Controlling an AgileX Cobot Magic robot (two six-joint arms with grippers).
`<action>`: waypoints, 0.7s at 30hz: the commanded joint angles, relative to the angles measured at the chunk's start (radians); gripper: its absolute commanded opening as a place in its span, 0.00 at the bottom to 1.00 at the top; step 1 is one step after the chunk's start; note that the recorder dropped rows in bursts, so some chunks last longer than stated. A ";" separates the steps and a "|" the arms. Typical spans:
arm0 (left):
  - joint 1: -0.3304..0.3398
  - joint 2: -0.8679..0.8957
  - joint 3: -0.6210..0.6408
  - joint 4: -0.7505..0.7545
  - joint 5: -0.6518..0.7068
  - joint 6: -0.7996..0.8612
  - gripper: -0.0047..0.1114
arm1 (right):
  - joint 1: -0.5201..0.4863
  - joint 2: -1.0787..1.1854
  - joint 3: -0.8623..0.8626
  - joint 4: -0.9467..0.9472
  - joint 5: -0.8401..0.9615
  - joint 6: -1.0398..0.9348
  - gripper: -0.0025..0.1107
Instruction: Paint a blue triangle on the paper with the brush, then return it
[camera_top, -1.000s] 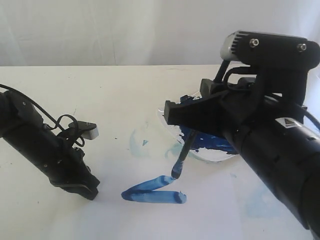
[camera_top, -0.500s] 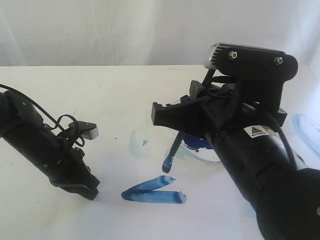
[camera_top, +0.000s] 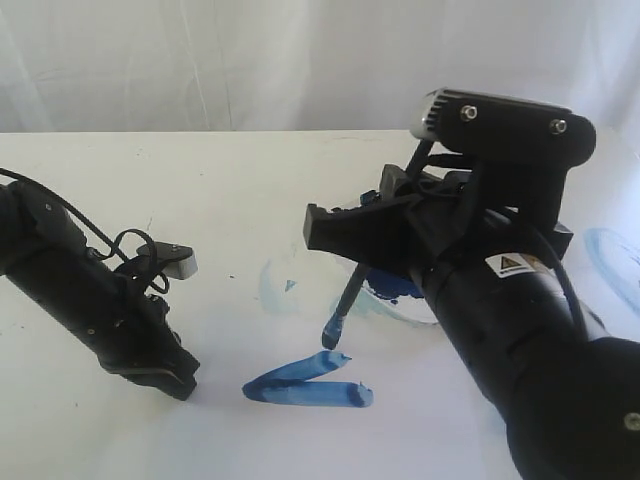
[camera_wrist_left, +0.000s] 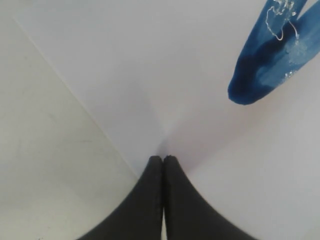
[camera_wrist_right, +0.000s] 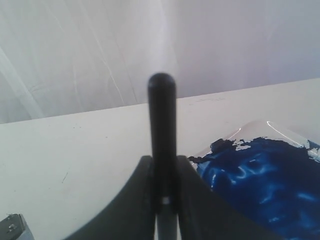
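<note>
Only writing: a yellow warning sticker on the right arm, text too small to read. Right gripper is clamped on the brush, whose blue tip hangs just over the blue triangle; only two dark strokes, near the desk's front edge. Left gripper is closed on nothing, tips on the paper beside its edge. Paint dish is toward the right edge. Open desk surface runs along the far edge.
</note>
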 joint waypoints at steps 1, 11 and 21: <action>-0.005 0.003 0.008 -0.011 0.017 0.000 0.04 | -0.002 0.018 0.003 -0.002 -0.005 0.009 0.02; -0.005 0.003 0.008 -0.011 0.017 0.000 0.04 | -0.002 0.019 0.003 0.048 -0.011 -0.005 0.02; -0.005 0.003 0.008 -0.011 0.017 0.000 0.04 | -0.002 0.017 0.003 0.136 -0.012 -0.047 0.02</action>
